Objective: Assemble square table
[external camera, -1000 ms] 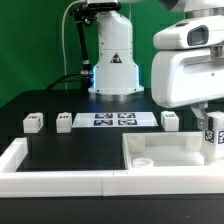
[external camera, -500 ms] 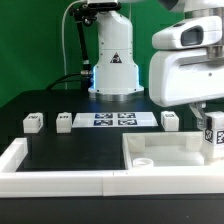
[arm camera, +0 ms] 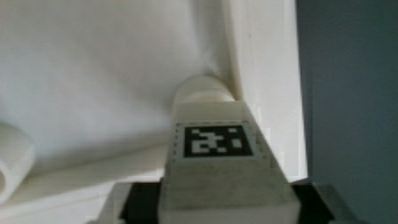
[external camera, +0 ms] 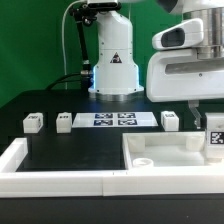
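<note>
My gripper [arm camera: 228, 203] is shut on a small white table leg [arm camera: 217, 150] with a black-and-white tag; its dark fingers [arm camera: 146, 203] press the leg's two sides. In the exterior view the leg [external camera: 214, 139] hangs under the hand at the right edge, over the near right corner of the square table top [external camera: 160, 146]. The table top is a white slab with a raised rim and a round corner socket [external camera: 143, 159]. In the wrist view the leg points at the slab's inner corner [arm camera: 210, 75], and whether they touch is unclear. Three more legs [external camera: 33, 122], [external camera: 65, 121], [external camera: 170, 120] stand on the black mat.
The marker board [external camera: 113, 120] lies between the loose legs in front of the robot base [external camera: 114, 65]. A long white border wall [external camera: 60, 181] runs along the front and up the exterior view's left side. My hand hides the slab's far right edge.
My hand has turned with the leg, so the leg's tag now faces the exterior camera squarely. The loose legs and the slab have stayed put.
</note>
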